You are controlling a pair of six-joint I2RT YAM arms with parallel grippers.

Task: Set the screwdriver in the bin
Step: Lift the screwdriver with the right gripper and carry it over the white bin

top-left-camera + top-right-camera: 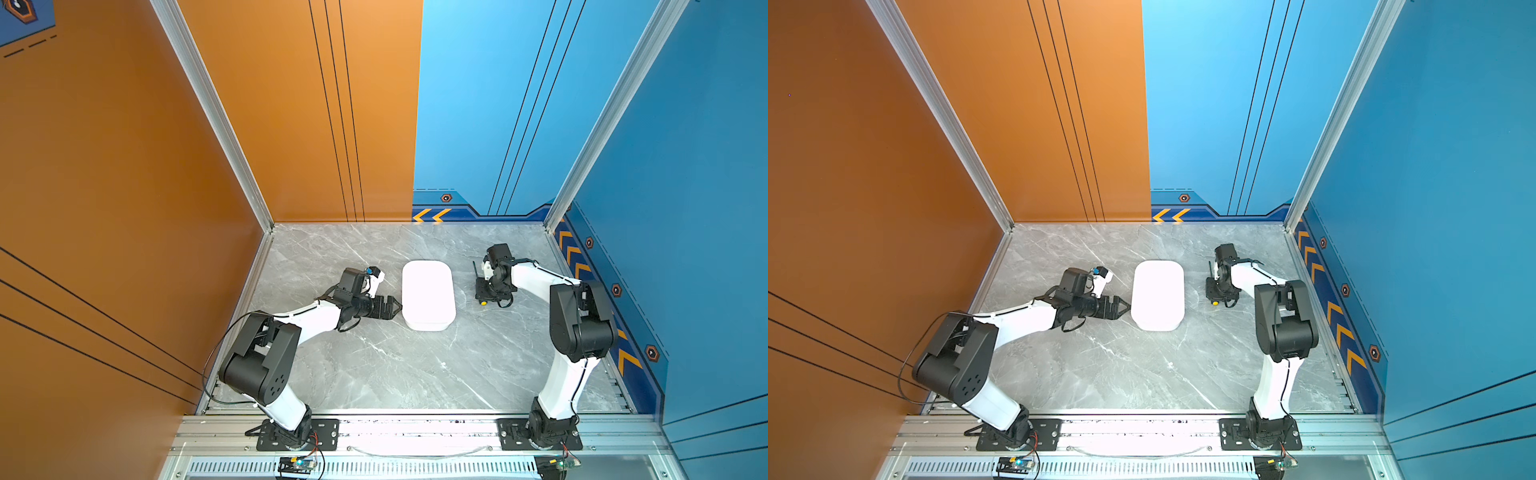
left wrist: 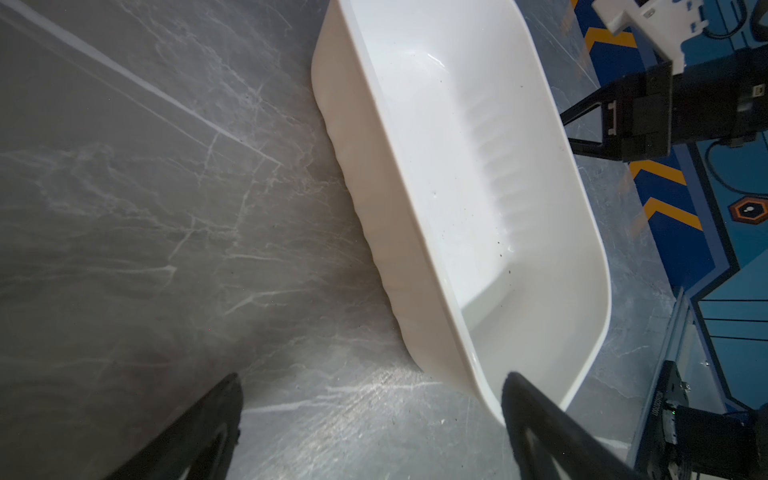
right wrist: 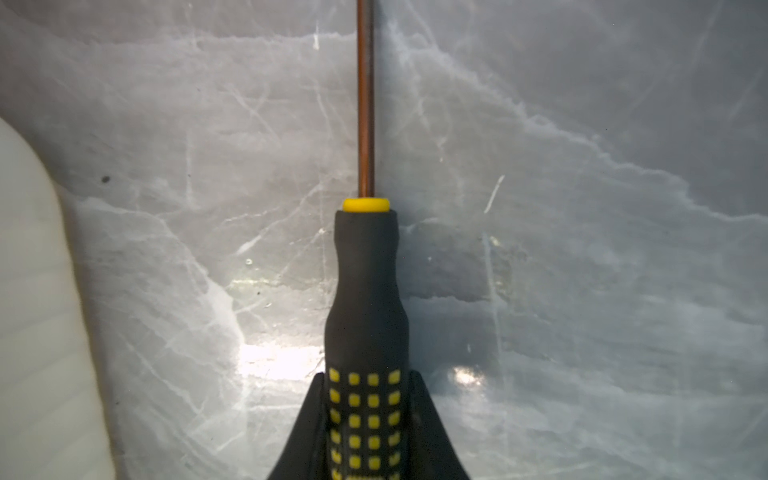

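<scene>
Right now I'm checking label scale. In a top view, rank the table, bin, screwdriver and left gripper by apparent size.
1. table
2. bin
3. left gripper and screwdriver: not ranked. The right arm covers most of the screwdriver.

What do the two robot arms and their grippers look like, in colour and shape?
The left arm and right arm have smooth white links between bulky black joint housings. Thin black cables run along them, and each stands on a black base plate. The left gripper and right gripper are black with tapering fingers.
</scene>
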